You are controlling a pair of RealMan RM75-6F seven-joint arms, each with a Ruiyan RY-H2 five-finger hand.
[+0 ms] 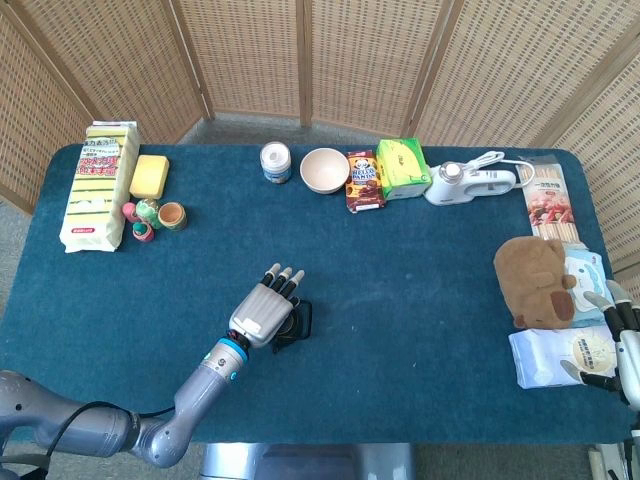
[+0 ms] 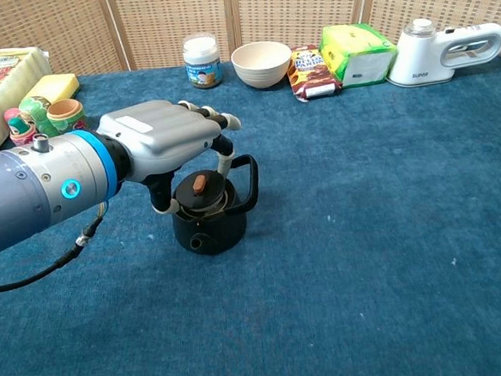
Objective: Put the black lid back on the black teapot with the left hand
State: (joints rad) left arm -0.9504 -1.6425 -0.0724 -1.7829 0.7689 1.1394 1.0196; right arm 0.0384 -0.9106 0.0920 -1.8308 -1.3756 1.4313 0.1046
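Resting on teapot (image 2: 208, 221), lid (image 2: 200, 194) w/ fingers (image 2: 224, 160) around.

Left arm is extended forward from lower left, wrist level. Left robot hand (image 2: 165, 138) is held palm-down, fingers (image 2: 216, 119) stretched forward and slightly curled. Right robot hand (image 1: 612, 340) is seen at the right edge, fingers loosely apart.

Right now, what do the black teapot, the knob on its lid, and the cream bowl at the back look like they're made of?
Black teapot: probably cast iron or dark ceramic; matte, no bright glints.
Knob on the lid: orange-brown, possibly wood or plastic; too small to tell.
Bowl: smooth cream surface, likely ceramic or plastic.
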